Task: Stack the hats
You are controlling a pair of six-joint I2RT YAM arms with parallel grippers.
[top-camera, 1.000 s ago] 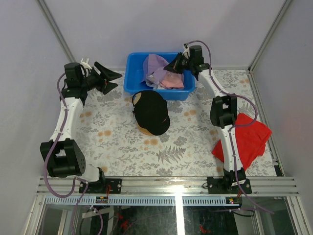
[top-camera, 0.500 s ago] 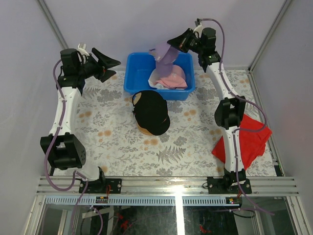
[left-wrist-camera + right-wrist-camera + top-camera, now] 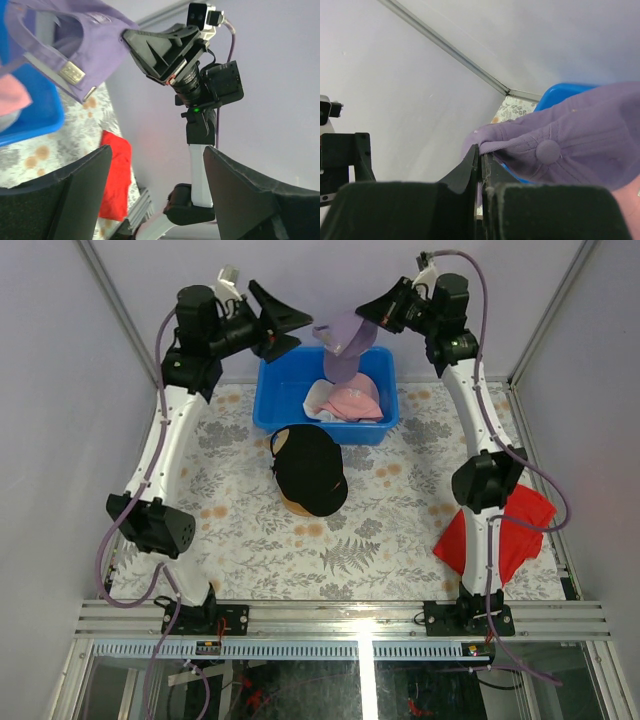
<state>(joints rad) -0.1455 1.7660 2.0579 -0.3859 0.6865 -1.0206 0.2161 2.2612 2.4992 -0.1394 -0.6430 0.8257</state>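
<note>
lavender cap [image 3: 345, 345] risen, pinched by right tool [image 3: 362, 318]; left tool [image 3: 300, 328] wide; white cap [image 3: 318, 400] half-hidden

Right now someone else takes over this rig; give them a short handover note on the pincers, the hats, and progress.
Right pincer shut on the lavender cap, held above the blue bin.
Left pincer open, empty, raised near the bin.
Pink cap and white cap lie in the bin.
Done: black cap on the tan cap.
To do: lavender, pink, white onto that stack.
</note>
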